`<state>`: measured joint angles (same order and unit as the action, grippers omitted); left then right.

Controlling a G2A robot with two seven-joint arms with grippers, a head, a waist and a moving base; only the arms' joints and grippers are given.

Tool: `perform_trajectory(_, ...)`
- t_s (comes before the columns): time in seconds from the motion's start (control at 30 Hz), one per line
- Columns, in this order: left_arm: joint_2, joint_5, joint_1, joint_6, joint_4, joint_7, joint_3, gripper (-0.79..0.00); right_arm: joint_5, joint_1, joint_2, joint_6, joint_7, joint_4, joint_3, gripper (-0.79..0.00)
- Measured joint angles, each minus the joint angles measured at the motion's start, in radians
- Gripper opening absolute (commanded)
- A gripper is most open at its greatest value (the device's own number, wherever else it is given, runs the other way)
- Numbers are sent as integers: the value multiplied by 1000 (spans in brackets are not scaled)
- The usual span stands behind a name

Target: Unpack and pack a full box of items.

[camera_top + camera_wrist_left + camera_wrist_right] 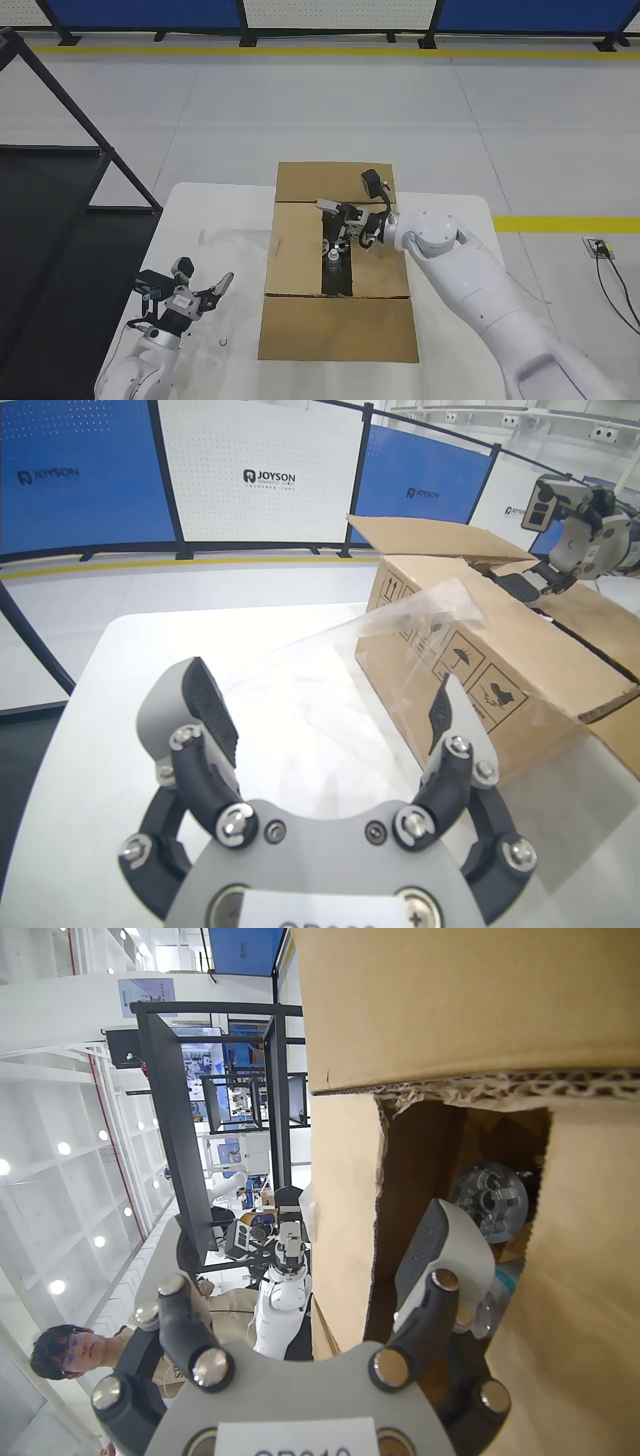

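A brown cardboard box [298, 250] stands in the middle of the white table [200, 215], a little toward the far edge. Its two long outer flaps are folded out flat, one at the far side and one at the side near to the robot. The two inner flaps lie over the top and leave a narrow dark gap [338, 272] between them. The right gripper [340, 213] is above this gap at its far end, and its jaws are released and wide apart, grasping nothing. In the right wrist view one white finger with a black ribbed pad [440, 1243] is inside the gap, beside the torn edge of an inner flap. Deeper in the box, behind this finger, lies a grey round metal part with notches [491, 1202]. Under the finger there is something of clear plastic [505, 1278], but what it is I cannot tell. The left gripper [322, 685] is low over the left part of the table, well apart from the box. It points toward the box's side, and its jaws are also released and hold nothing. A strip of clear plastic film [425, 605] stands out from the upper edge of the box on that side, between the box and the left gripper. A small dark bent thing [224, 343] lies on the table near the left gripper, too small to tell more
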<state>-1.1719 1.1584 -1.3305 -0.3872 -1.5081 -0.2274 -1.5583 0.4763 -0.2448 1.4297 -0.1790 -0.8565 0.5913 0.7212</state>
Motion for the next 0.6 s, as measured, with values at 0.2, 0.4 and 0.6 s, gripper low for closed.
perform_trajectory(0.2, -1, -9, 11, 9, 29, 18, 6, 0, 19, 35, 53, -25, -26, -83, -30, 0)
perform_trajectory(0.4, -7, 40, 103, 47, 121, 79, 60, 0, 44, 63, 83, -80, -77, -141, -24, 0)
perform_trajectory(0.6, -22, 135, 252, 113, 267, 114, 151, 0, 44, 77, 101, -107, -103, -166, -19, 0)
